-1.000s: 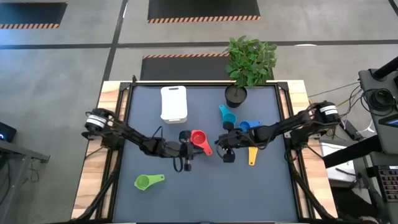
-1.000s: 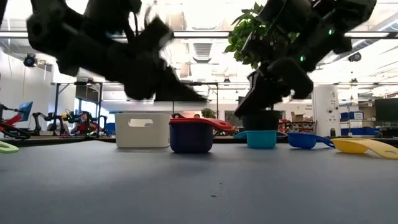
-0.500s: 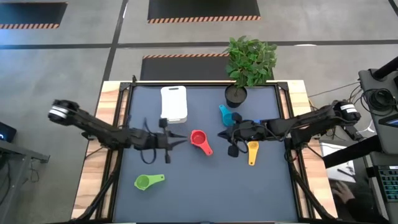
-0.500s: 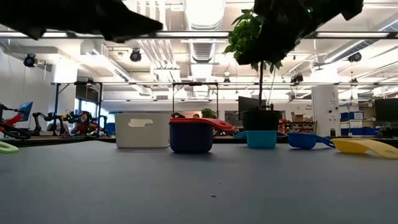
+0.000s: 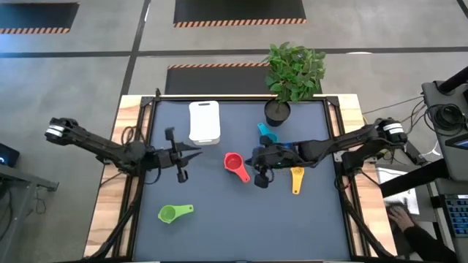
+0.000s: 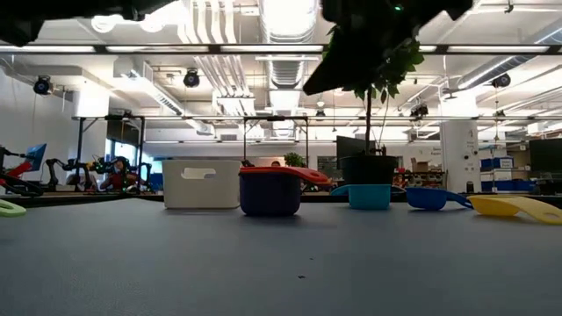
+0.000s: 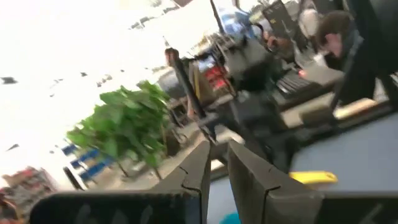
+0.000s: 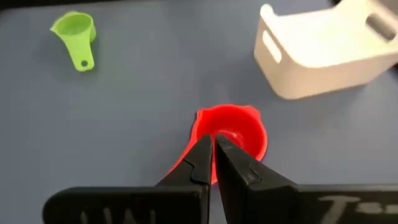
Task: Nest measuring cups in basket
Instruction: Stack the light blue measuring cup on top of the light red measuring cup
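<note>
A red cup (image 5: 233,164) sits in a darker purple cup (image 6: 269,202) mid-table. My right gripper (image 5: 251,158) is shut and hovers high just right of it; its wrist view looks down past the fingers (image 8: 213,143) onto the red cup (image 8: 239,130). My left gripper (image 5: 197,153) is shut, raised, left of the red cup and near the white basket (image 5: 204,121). Teal (image 5: 265,134), blue (image 5: 288,148), yellow (image 5: 296,179) and green (image 5: 174,212) cups lie on the mat. No orange cup shows.
A black plant pot (image 5: 278,112) with a leafy plant stands at the far edge, right of the basket. The right arm passes above the blue cup. Bare mat lies along the near edge between the green and yellow cups.
Both grippers have risen from beside the red cup, out of the low view's middle. My left gripper has drawn back toward the table's left edge and tipped from a slight downward slant to about level. My right gripper drew right, then came back toward the red cup. The cups have stayed put.
</note>
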`<action>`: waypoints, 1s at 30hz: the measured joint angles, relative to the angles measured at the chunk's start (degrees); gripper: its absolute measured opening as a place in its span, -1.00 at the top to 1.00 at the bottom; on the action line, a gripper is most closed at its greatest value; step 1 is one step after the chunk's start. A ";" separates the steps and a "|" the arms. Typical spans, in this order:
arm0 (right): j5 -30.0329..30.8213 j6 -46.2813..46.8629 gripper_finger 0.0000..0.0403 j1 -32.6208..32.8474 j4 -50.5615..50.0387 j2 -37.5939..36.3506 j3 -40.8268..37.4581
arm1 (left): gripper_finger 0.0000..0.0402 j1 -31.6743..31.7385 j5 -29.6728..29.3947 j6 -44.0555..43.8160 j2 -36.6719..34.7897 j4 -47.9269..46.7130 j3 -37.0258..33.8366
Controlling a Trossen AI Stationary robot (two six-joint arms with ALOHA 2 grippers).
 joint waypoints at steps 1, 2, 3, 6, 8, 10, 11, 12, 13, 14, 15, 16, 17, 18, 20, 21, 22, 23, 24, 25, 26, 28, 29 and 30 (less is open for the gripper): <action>-0.32 1.38 0.96 0.00 -3.27 0.74 1.52 | 0.81 0.00 -0.52 1.38 -0.78 0.19 0.00; -0.95 2.79 0.96 0.00 -6.47 1.59 3.03 | 0.81 0.00 -1.08 2.88 -1.69 0.01 0.00; -1.54 3.89 0.96 0.00 -8.76 2.28 4.50 | 0.81 0.00 -1.73 4.25 -2.58 -0.16 0.00; -2.84 7.05 0.96 0.22 -15.90 4.46 7.87 | 0.81 0.00 -3.16 6.77 -5.54 -0.16 0.00; -2.86 8.32 0.96 0.75 -18.26 5.76 9.62 | 0.81 0.00 -3.57 7.03 -7.41 -1.28 -0.12; -2.84 8.83 0.96 1.56 -20.16 6.65 10.73 | 0.81 -0.04 -3.88 6.72 -9.22 -3.46 -0.23; -2.86 8.93 0.96 2.03 -20.51 7.11 11.16 | 0.81 -0.15 -3.91 5.96 -10.01 -4.95 -0.31; -2.87 8.96 0.96 2.51 -20.36 7.26 11.33 | 0.81 -0.22 -3.90 4.95 -10.67 -6.13 -0.33; -2.87 9.01 0.96 2.98 -20.54 7.31 11.36 | 0.81 -0.24 -3.90 3.98 -11.33 -7.40 -0.33; -2.87 9.40 0.96 3.46 -20.84 7.32 11.36 | 0.81 -0.26 -3.89 3.02 -11.95 -8.54 -0.33; -2.87 9.85 0.96 3.88 -20.73 7.18 11.36 | 0.81 -0.26 -3.89 2.25 -12.43 -9.32 -0.33; -2.86 10.18 0.96 4.31 -20.56 6.84 11.34 | 0.81 -0.24 -3.88 1.83 -12.72 -9.78 -0.33; -2.86 10.52 0.96 4.72 -20.64 6.41 11.22 | 0.81 -0.24 -3.88 1.41 -12.91 -9.94 -0.33; -2.84 11.04 0.96 5.14 -20.85 6.07 11.20 | 0.81 -0.26 -3.88 1.25 -13.02 -10.14 -0.33; -2.75 11.77 0.96 5.79 -21.06 5.34 11.20 | 0.81 -0.25 -3.88 0.55 -13.10 -10.23 -0.33; -2.51 12.30 0.96 6.05 -21.50 5.11 11.20 | 0.81 -0.24 -3.88 0.35 -13.11 -10.25 -0.33; -2.42 12.69 0.96 6.20 -21.91 4.90 11.20 | 0.81 -0.24 -3.88 0.22 -13.09 -10.25 -0.33; -2.40 12.87 0.96 6.35 -22.06 4.68 11.20 | 0.81 -0.24 -3.88 0.17 -12.99 -10.38 -0.33; -2.38 12.91 0.96 6.40 -22.05 4.48 11.20 | 0.81 -0.24 -3.88 0.15 -12.81 -10.43 -0.33; -2.36 12.89 0.96 6.40 -22.05 4.30 11.20 | 0.81 -0.24 -3.88 0.15 -12.68 -10.47 -0.33; -2.36 12.89 0.96 6.40 -22.05 4.05 11.20 | 0.81 -0.24 -3.88 0.15 -12.62 -10.54 -0.33; -2.30 12.71 0.96 6.34 -22.13 3.65 11.20 | 0.81 -0.24 -3.88 0.15 -12.37 -10.44 -0.33; -2.28 12.67 0.96 6.24 -22.15 3.57 11.20 | 0.81 -0.24 -3.88 0.15 -12.33 -10.49 -0.33; -2.26 12.67 0.96 6.23 -22.20 3.37 11.20 | 0.81 -0.24 -3.88 0.20 -12.33 -10.50 -0.33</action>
